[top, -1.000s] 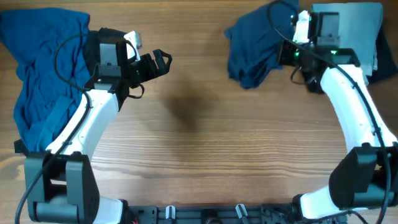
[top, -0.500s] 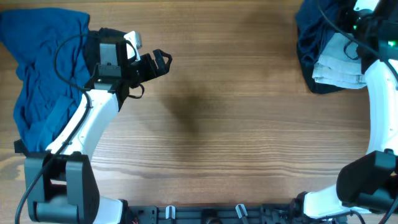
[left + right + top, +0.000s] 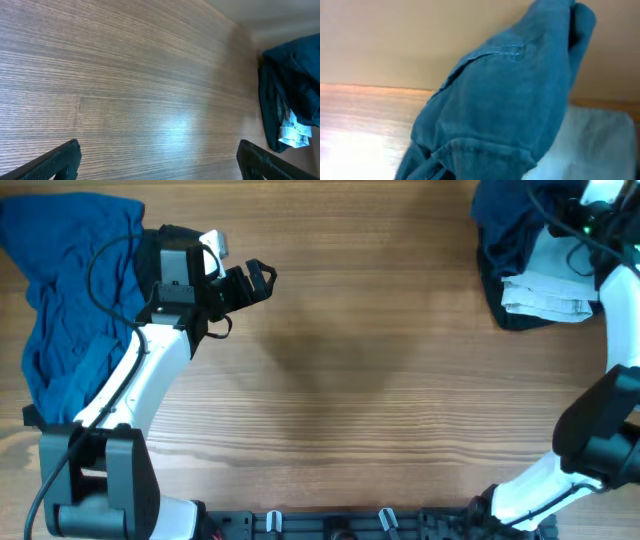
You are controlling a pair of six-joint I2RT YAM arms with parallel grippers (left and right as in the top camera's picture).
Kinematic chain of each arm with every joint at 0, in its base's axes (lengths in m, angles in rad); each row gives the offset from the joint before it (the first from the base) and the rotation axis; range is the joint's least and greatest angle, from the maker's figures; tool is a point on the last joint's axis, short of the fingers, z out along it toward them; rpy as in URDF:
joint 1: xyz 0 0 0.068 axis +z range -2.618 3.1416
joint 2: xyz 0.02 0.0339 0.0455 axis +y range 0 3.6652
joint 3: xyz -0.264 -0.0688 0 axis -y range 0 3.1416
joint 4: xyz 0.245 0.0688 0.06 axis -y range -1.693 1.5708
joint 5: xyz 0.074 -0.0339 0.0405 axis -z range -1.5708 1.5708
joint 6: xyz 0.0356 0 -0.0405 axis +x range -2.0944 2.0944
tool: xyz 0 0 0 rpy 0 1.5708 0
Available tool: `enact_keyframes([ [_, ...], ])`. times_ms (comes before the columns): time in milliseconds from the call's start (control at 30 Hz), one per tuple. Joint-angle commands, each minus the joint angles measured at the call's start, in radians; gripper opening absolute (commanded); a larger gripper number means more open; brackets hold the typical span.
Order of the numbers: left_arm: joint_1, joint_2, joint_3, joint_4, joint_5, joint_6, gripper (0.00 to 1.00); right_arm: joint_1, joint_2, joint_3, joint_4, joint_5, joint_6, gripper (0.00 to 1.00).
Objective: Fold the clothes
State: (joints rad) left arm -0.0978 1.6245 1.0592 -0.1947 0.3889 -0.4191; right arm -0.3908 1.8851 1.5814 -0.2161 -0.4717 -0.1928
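**Shorts held over the far right corner, right fingers closed in the cloth**

The dark navy shorts [image 3: 510,240] hang from the right fingers over a folded pile at the far right corner of the table [image 3: 350,410]. A pale piece [image 3: 545,288] rests in the pile beneath them. The shorts are drawn up off the wood. In the right wrist view a stitched fold of the denim rises right in front of the camera and fills most of the picture, with the pale cloth low at the right behind it. The right fingers are hidden in that fold. They are closed tight and seem to have the denim pinched between them. The right arm [image 3: 622,320] runs along the right edge of the table up to the shorts.

Well apart, at the far left, a bright blue garment [image 3: 60,290] is spread loosely, reaching from the far edge down the left side. The left arm [image 3: 140,370] crosses its right margin. The left fingers [image 3: 258,278] hang over bare wood just right of it, spread as wide as they go and holding nothing.
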Motion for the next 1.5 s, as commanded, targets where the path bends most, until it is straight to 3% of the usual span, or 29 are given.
enact_keyframes([
  [0,-0.003,-0.014,0.002,0.004,-0.010,0.023,1.00,-0.076,0.032,0.035,0.014,-0.023,0.066,0.04],
  [100,-0.003,-0.014,0.001,0.010,-0.016,0.023,1.00,-0.127,0.047,0.035,0.014,-0.023,0.078,0.04],
  [133,-0.003,-0.014,0.002,0.014,-0.016,0.023,1.00,-0.138,0.052,0.035,0.018,-0.014,0.102,0.09],
  [167,-0.003,-0.014,0.002,0.018,-0.016,0.022,1.00,-0.153,0.062,0.035,0.019,0.048,0.164,0.51],
  [200,-0.003,-0.014,0.002,0.019,-0.016,0.022,1.00,-0.160,0.067,0.035,0.021,0.099,0.214,1.00],
  [400,-0.003,-0.014,0.002,0.018,-0.016,0.023,1.00,-0.196,0.069,0.035,0.041,0.154,0.280,1.00],
  [467,-0.003,-0.014,0.002,0.018,-0.016,0.023,1.00,-0.196,0.063,0.035,0.037,0.038,0.280,1.00],
  [567,-0.003,-0.014,0.002,0.019,-0.018,0.023,1.00,-0.182,0.062,0.035,0.008,-0.192,0.390,1.00],
  [633,-0.003,-0.015,0.002,0.026,-0.028,0.025,1.00,-0.131,0.055,0.035,-0.061,-0.214,0.388,0.99],
  [700,-0.003,-0.041,0.002,0.026,-0.042,0.076,1.00,-0.057,0.032,0.035,-0.131,-0.199,0.319,1.00],
  [833,-0.003,-0.223,0.002,-0.099,-0.304,0.071,0.99,0.139,-0.121,0.035,-0.258,-0.015,0.206,1.00],
  [933,-0.003,-0.357,0.002,-0.190,-0.419,0.065,1.00,0.324,-0.236,0.035,-0.324,0.119,0.193,0.99],
  [1033,-0.002,-0.444,0.002,-0.242,-0.547,-0.059,1.00,0.543,-0.322,0.035,-0.432,0.201,0.196,1.00],
  [1100,-0.001,-0.465,0.002,-0.268,-0.558,-0.145,1.00,0.653,-0.346,0.035,-0.583,0.372,0.198,1.00],
  [1200,-0.001,-0.442,0.002,-0.317,-0.558,-0.173,1.00,0.739,-0.340,0.035,-0.768,0.376,0.221,1.00],
  [1267,-0.001,-0.422,0.002,-0.323,-0.558,-0.173,1.00,0.752,-0.336,0.034,-0.790,0.344,0.295,1.00],
  [1333,-0.001,-0.412,0.002,-0.323,-0.558,-0.173,1.00,0.752,-0.336,0.034,-0.790,0.340,0.487,1.00],
  [1433,-0.001,-0.412,0.002,-0.323,-0.558,-0.173,1.00,0.752,-0.336,0.034,-0.790,0.341,1.060,1.00],
  [1467,-0.001,-0.412,0.002,-0.323,-0.558,-0.173,1.00,0.752,-0.336,0.034,-0.790,0.349,1.126,1.00],
])
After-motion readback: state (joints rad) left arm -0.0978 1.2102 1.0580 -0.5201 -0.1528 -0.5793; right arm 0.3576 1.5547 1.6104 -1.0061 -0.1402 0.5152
